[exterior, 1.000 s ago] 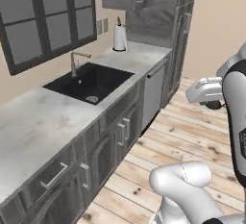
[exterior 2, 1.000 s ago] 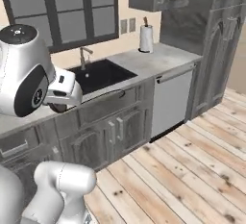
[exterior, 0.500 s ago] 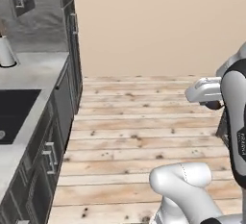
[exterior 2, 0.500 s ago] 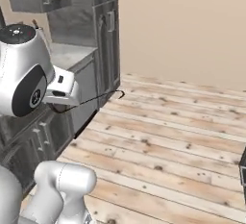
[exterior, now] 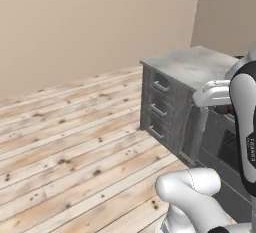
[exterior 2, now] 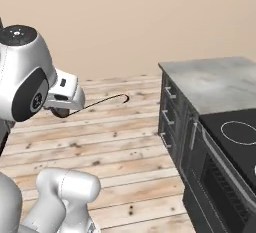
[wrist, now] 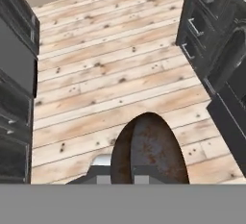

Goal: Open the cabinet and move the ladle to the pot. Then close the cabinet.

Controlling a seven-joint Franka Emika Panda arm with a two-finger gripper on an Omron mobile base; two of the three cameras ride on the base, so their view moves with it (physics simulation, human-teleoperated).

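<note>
- Left base view: looks across a plank floor (exterior: pixel 75 142) toward a plain beige wall (exterior: pixel 90 22).
- Right of middle, shows a low grey drawer unit (exterior: pixel 167 108) with three bar-handled drawer fronts stacked one above another, topped by a pale marbled worktop (exterior: pixel 192 63).
- Just beside the unit on its right, shows the dark front of an oven (exterior: pixel 222 147), partly covered by the white arm.
- Right base view: finds the end effector (exterior 2: pixel 61 111) at the left, below the arm's big round joint and well above the floor, closed together and clamped on the ladle (exterior 2: pixel 102 102).
- Shows the ladle's thin dark handle reaching right and slightly upward from the grip, ending in a small hook over bare planks, well apart from the drawer unit.
- At the right, shows the marbled worktop again, then a black cooktop (exterior 2: pixel 235 127) with one pale burner ring, touching the worktop's near edge, with the oven door beneath.
- Hand view: looks down along the end effector at the floor.
- Shows the ladle's brownish, rust-speckled bowl large and close at bottom centre, between and behind the fingertips, but cannot tell the exact contact from here.
- At upper right, shows the dark drawer fronts with their three handles; along the left edge, more dark cabinetry (wrist: pixel 17 74), with open floor between the two.
</note>
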